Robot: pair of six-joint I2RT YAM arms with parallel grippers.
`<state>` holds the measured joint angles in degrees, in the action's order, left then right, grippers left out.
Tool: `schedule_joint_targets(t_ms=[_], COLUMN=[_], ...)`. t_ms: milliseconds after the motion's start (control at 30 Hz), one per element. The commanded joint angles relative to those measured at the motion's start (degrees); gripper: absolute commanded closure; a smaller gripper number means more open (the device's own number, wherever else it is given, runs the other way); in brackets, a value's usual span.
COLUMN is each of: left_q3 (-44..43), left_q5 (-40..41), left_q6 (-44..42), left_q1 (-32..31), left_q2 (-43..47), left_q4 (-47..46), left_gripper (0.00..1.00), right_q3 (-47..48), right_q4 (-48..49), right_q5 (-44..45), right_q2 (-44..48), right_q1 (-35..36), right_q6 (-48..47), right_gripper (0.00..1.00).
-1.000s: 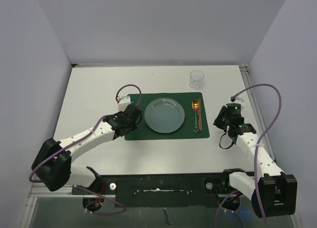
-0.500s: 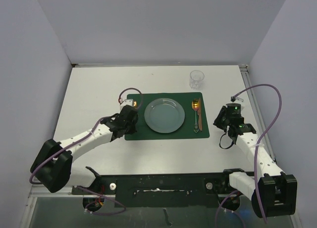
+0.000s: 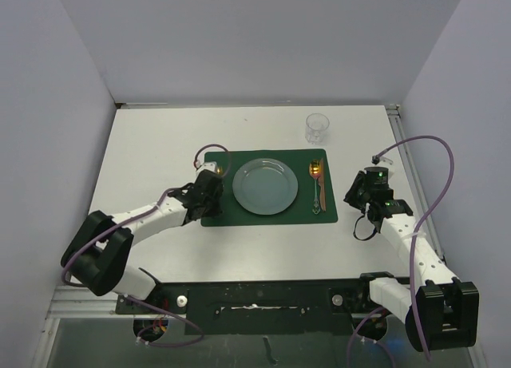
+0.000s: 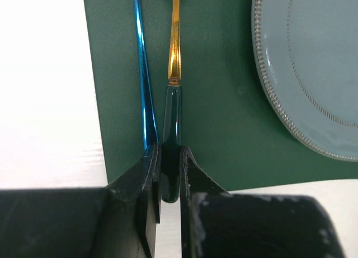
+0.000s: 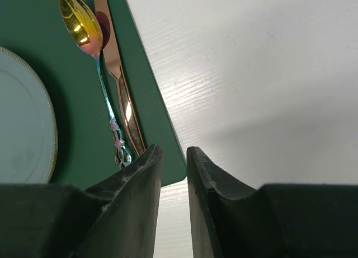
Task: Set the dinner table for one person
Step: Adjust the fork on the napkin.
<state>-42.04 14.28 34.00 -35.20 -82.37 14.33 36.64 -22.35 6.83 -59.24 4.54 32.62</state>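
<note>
One tabletop (image 3: 160,144) and one green placemat (image 3: 263,219). One plate (image 3: 265,186) and one glass (image 3: 317,128). Cutlery comes to four pieces: one spoon (image 5: 105,93), one knife (image 5: 117,73), and two whose heads are out of view, one gold-and-dark piece (image 4: 175,51) and one blue piece (image 4: 144,84). Two end effectors show: the left end effector (image 4: 169,151) and the right end effector (image 5: 173,154).

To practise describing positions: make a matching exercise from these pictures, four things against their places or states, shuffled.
1 plate
2 spoon
3 glass
4 left gripper

A on the bare dinner table, beyond the placemat
B shut on a dark-handled utensil
C middle of the placemat
D on the placemat, right of the plate

Pairs: 1-C, 2-D, 3-A, 4-B
</note>
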Motion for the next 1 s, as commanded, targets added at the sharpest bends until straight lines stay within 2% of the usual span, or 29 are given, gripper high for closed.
schedule_joint_targets(t_ms=[0, 567, 967], left_q3=[-4.10, -8.88, -10.32], left_q5=[-0.44, -1.20, 1.26], left_q6=[-1.04, 0.63, 7.46], left_q1=[0.14, 0.13, -0.64], left_q2=[-2.41, -11.49, -12.46], left_q4=[-6.02, -10.75, -8.73], left_gripper=[1.00, 1.00, 1.00], right_q3=[1.68, 2.29, 2.64], right_q4=[2.22, 0.44, -0.06], right_q5=[0.47, 2.35, 2.57], right_q2=[0.67, 0.56, 0.36], right_q1=[0.12, -0.04, -0.07], right_q6=[0.12, -1.07, -1.42], right_gripper=[0.74, 0.74, 0.74])
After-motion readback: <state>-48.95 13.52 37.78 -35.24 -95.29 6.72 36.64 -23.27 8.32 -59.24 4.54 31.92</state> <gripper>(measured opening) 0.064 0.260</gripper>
